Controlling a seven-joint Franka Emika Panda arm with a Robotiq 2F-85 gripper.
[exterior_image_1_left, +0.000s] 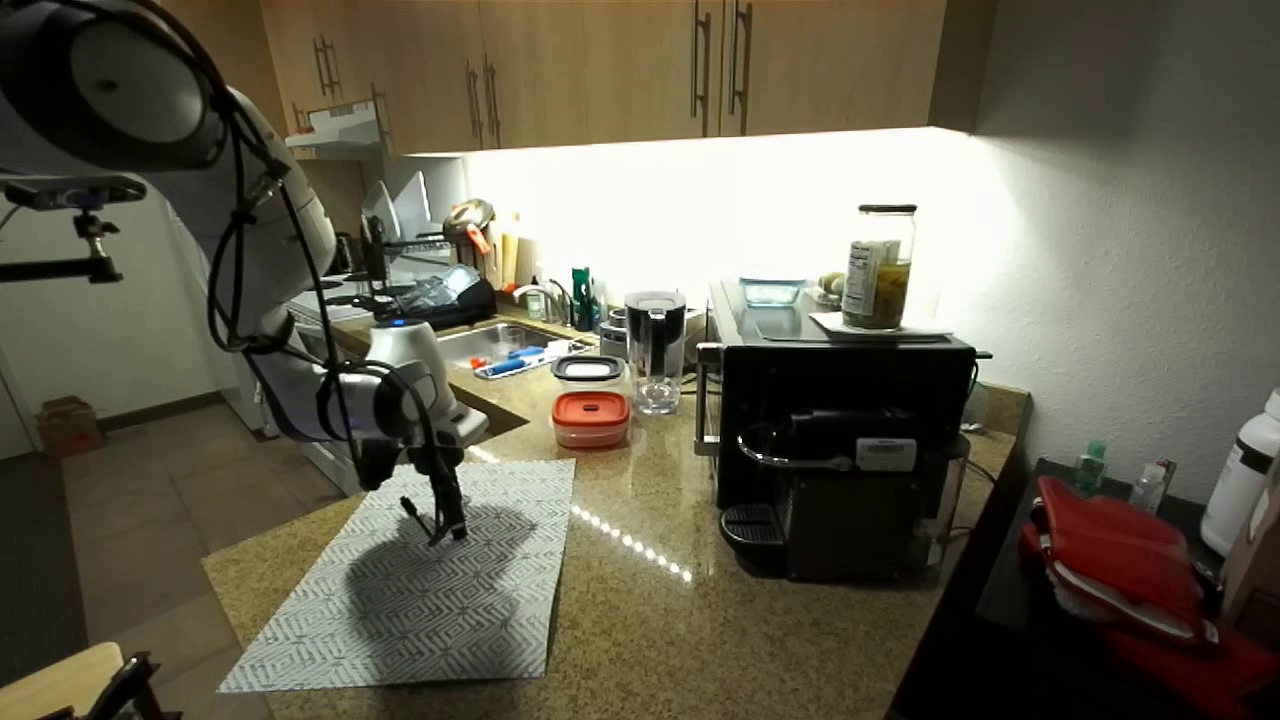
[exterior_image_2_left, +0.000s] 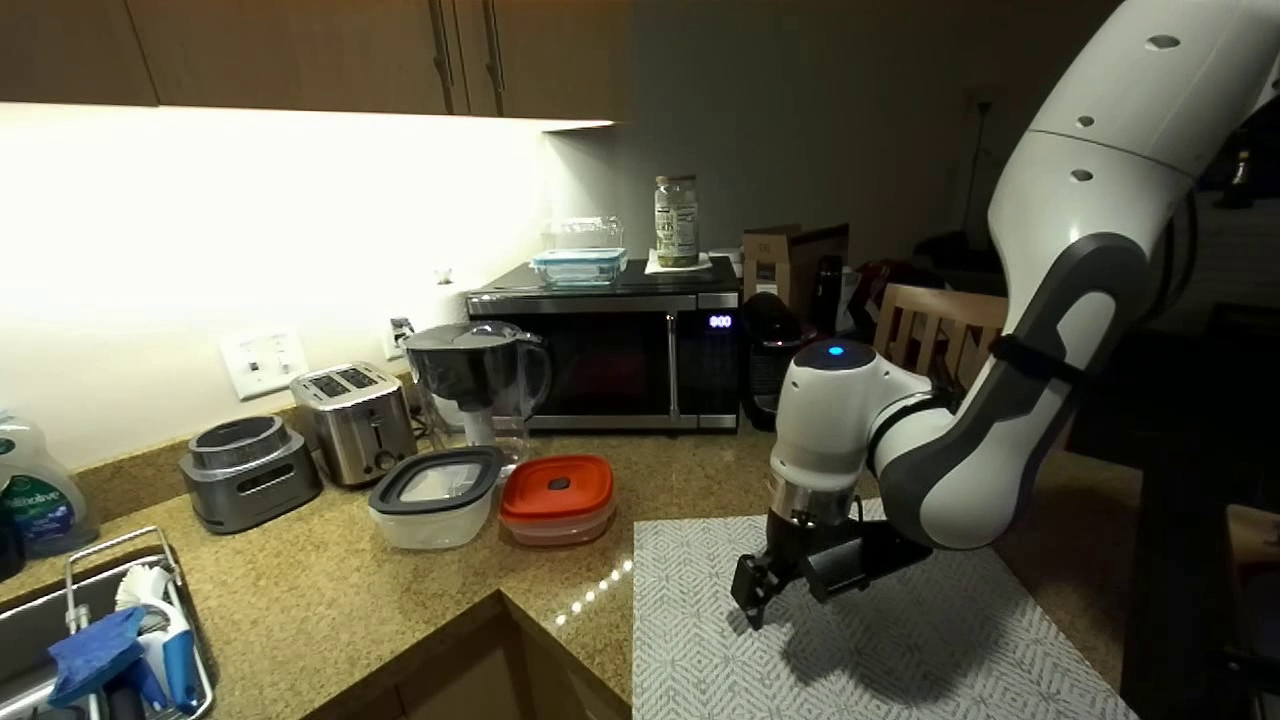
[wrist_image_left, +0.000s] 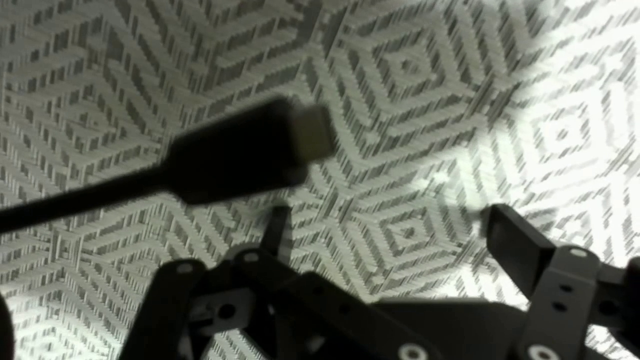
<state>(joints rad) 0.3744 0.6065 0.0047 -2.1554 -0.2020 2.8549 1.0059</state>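
While the gripper (wrist_image_left: 385, 215) is spread wide, nothing held, that plug (wrist_image_left: 240, 155) could get snagged — or mashed into the mat (wrist_image_left: 410, 65) — by a sloppy descent.

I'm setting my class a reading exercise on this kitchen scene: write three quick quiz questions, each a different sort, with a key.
1. Multiple choice. The gripper is above:
A) the sink
B) the patterned mat
C) the toaster

2. True or false. The gripper's jaws are pressed together.

3. Fill the gap. The tall jar stands on a white sheet on top of the ____.

Key:
1. B
2. False; the jaws stand wide apart.
3. microwave
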